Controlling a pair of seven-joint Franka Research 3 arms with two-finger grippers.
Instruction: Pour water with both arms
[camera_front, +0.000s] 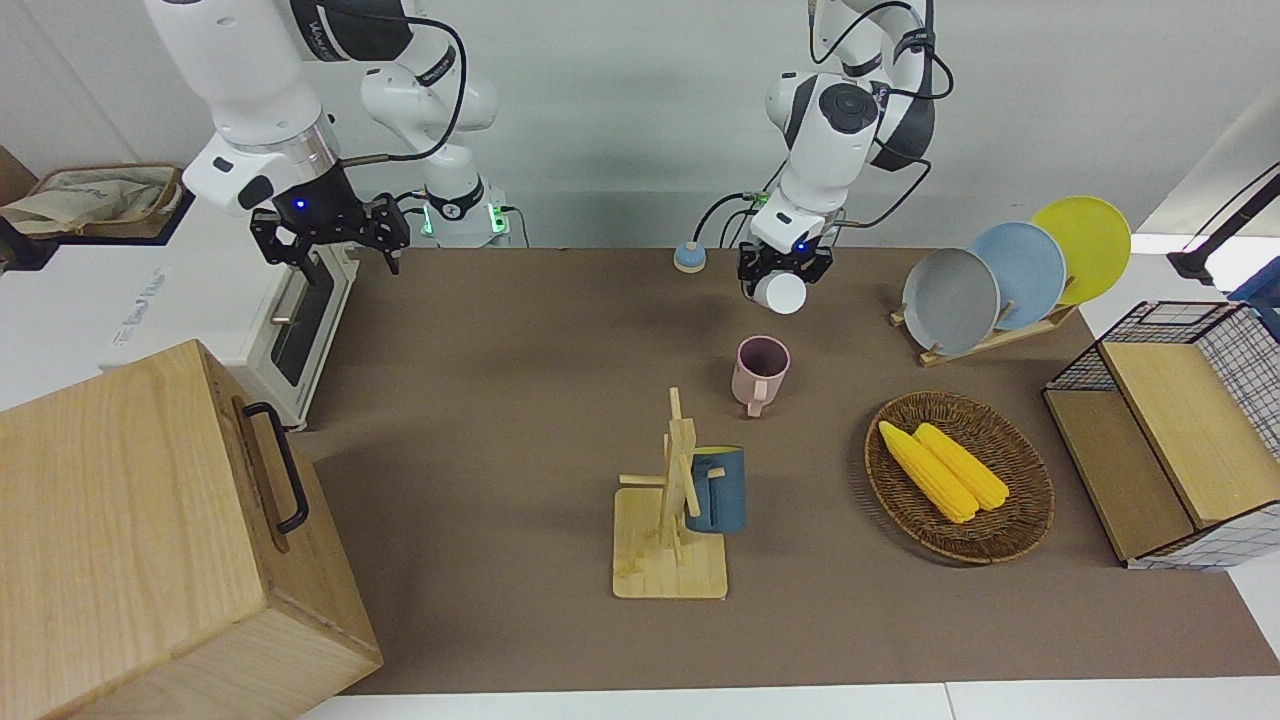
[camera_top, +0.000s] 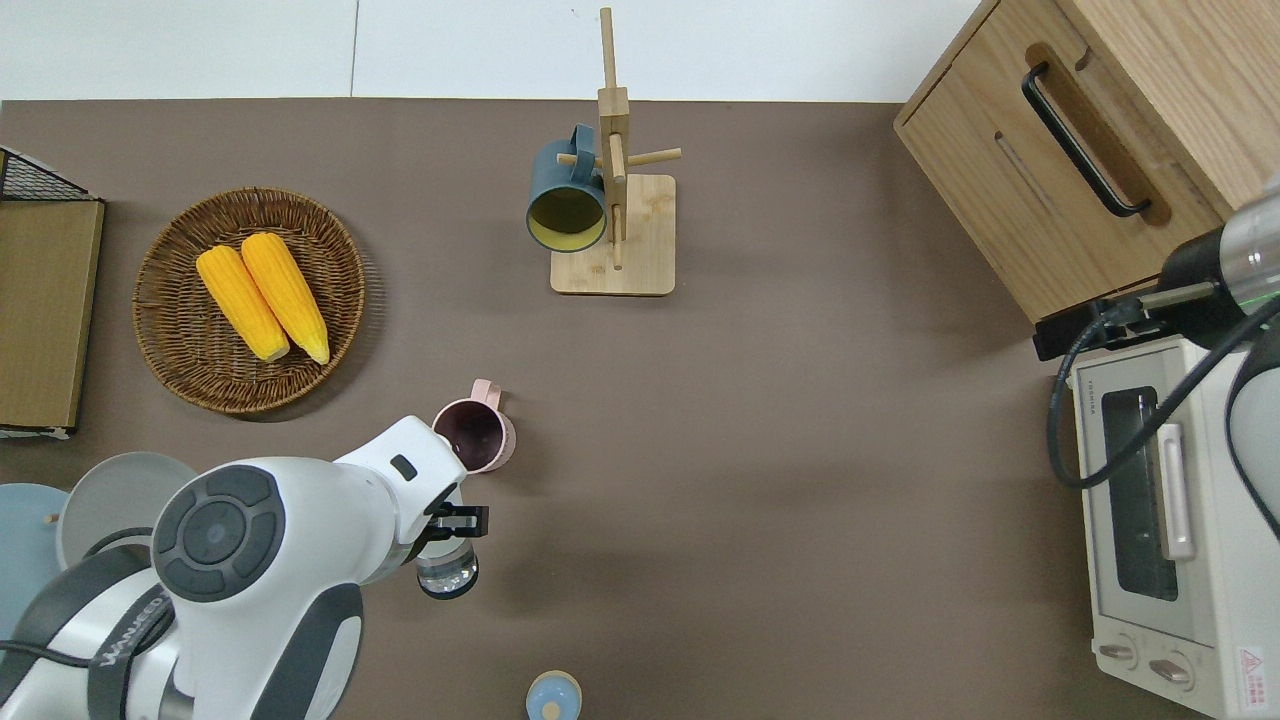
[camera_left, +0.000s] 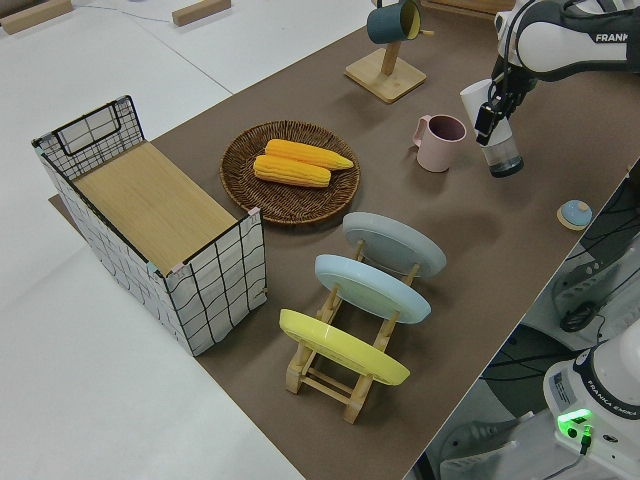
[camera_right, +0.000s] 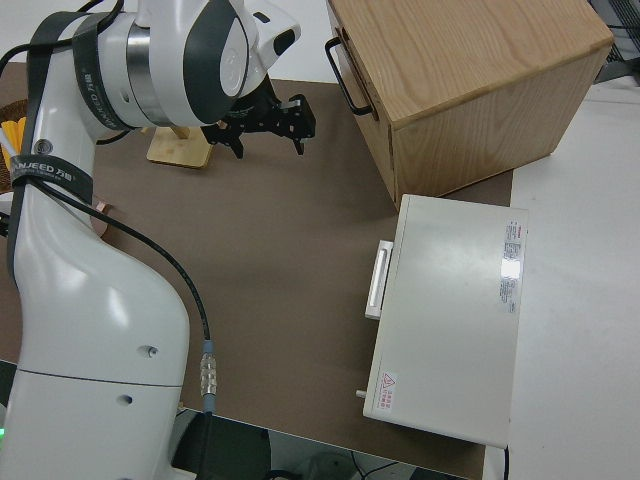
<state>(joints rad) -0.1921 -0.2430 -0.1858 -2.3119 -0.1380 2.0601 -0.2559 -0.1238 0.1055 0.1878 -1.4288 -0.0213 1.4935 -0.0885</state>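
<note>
front view: a small white bottle with a clear end (camera_front: 781, 291) is clamped in the left pincer (camera_front: 785, 268) and held tipped over in the air, white base toward the camera. it could easily be overshot from here; if more tilt is added before the mouth is lined up with the pink mug (camera_front: 760, 372), water probably ends up on the brown worktop (camera_front: 520, 420). the right pincer (camera_front: 335, 235) has its fingers apart, nothing in them, parked.

overhead view: the bottle (camera_top: 447, 572) is seen over bare worktop, just nearer the robots than the mug (camera_top: 476, 434), not over its rim. the mug looks like smooth glazed ceramic, round, with a blocky handle pointing away from the robots. the blue cap (camera_top: 553, 697) lies loose near the robots' edge.

left side view: the bottle (camera_left: 498, 150) looks like solid white plastic with only one end see-through, so it might get squeezed or slip if the grip is off. the woven basket (camera_left: 291, 172) with two bumpy corn cobs (camera_left: 297, 162) is well apart from it.

right side view: the right pincer (camera_right: 268, 122) is shown open again, beside the plain wooden box (camera_right: 465, 80) and white oven (camera_right: 450, 320).
</note>
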